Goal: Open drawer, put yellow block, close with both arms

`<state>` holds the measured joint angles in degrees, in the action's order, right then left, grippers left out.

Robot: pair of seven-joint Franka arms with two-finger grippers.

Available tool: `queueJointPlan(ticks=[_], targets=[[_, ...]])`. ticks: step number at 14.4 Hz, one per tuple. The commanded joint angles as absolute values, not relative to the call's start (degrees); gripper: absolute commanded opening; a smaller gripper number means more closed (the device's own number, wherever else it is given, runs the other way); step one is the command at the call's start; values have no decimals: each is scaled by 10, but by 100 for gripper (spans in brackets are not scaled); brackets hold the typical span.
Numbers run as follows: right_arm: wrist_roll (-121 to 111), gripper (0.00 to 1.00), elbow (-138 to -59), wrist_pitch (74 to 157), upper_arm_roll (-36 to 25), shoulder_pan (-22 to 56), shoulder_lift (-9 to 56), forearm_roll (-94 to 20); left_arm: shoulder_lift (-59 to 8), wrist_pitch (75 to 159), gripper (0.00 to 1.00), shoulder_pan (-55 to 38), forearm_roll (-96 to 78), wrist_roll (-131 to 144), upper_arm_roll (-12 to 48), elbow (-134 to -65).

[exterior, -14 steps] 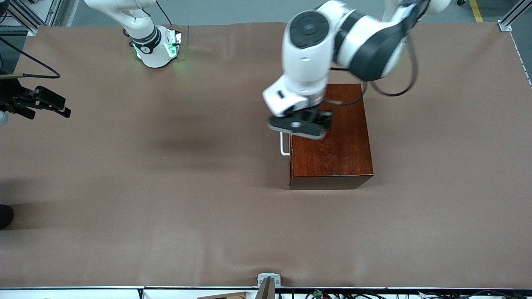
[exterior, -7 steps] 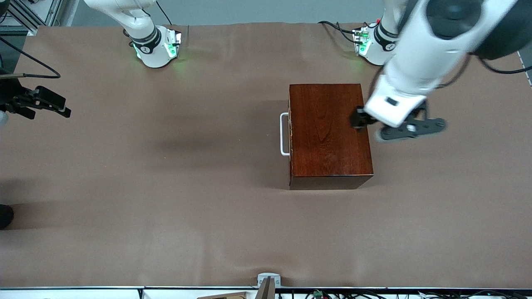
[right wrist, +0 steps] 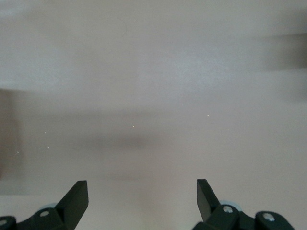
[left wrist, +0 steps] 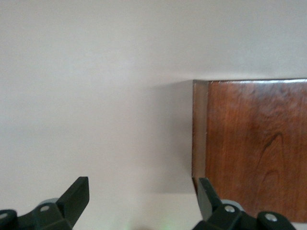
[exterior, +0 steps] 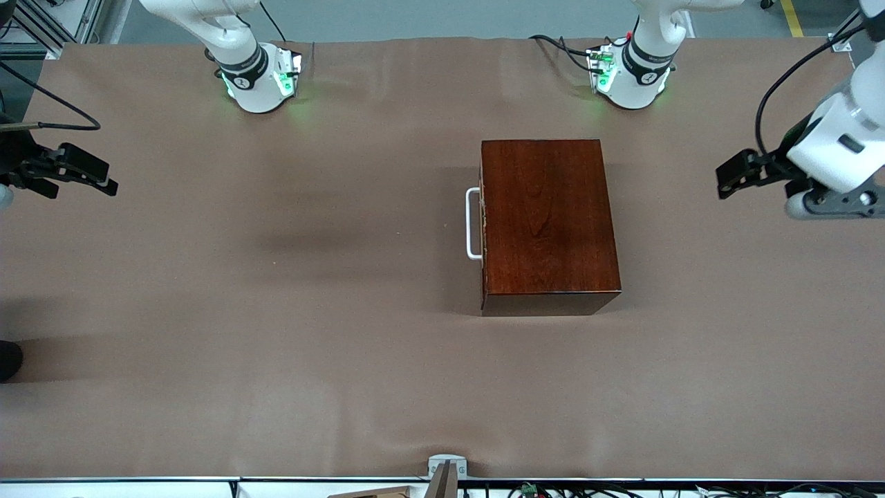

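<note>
The dark reddish-brown wooden box (exterior: pixel 546 221) stands mid-table with its drawer pushed in flush; only the white bar handle (exterior: pixel 473 223) sticks out toward the right arm's end. The yellow block is out of view. My left gripper (exterior: pixel 745 173) hangs open and empty over the bare cloth at the left arm's end of the table. In the left wrist view the open left gripper (left wrist: pixel 141 196) looks down on a corner of the box (left wrist: pixel 254 148). My right gripper (exterior: pixel 83 173) waits at the table's edge at the right arm's end. The right gripper (right wrist: pixel 141 196) shows open over bare cloth.
Brown cloth (exterior: pixel 276 311) covers the whole table. The two green-lit arm bases (exterior: pixel 259 76) (exterior: pixel 626 69) stand along the edge farthest from the front camera. A metal bracket (exterior: pixel 446 470) sits at the nearest edge. A dark object (exterior: pixel 8 360) pokes in at the right arm's end.
The left arm has swung away from over the box's handle side, across the box, out to the left arm's end of the table. The box, drawer and right arm have not moved.
</note>
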<state>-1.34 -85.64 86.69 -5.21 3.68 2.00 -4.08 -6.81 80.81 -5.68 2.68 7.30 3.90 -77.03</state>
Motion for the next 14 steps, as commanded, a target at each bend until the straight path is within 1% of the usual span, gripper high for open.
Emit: queueJointPlan(ticks=[1, 4, 6, 9, 11, 14], targets=[[-4, 100, -852, 862, -53, 40, 18, -49, 7, 825, 100, -61, 15, 31, 13, -859], [-4, 100, -852, 861, -53, 40, 18, -48, 30, 851, 100, -61, -5, -3, -17, -895], [-5, 100, -852, 861, -53, 40, 18, -48, 31, 857, 100, -61, -15, -4, -32, -896], [-10, 100, -852, 857, -54, 37, 18, -40, 27, 860, 100, -61, -14, 2, -32, -895], [-11, 100, -852, 830, -54, 33, 17, -40, 25, 860, 100, -61, -14, 2, -31, -893], [-11, 100, -852, 827, -54, 33, 18, -39, 24, 861, 100, -62, -12, 5, -30, -892]])
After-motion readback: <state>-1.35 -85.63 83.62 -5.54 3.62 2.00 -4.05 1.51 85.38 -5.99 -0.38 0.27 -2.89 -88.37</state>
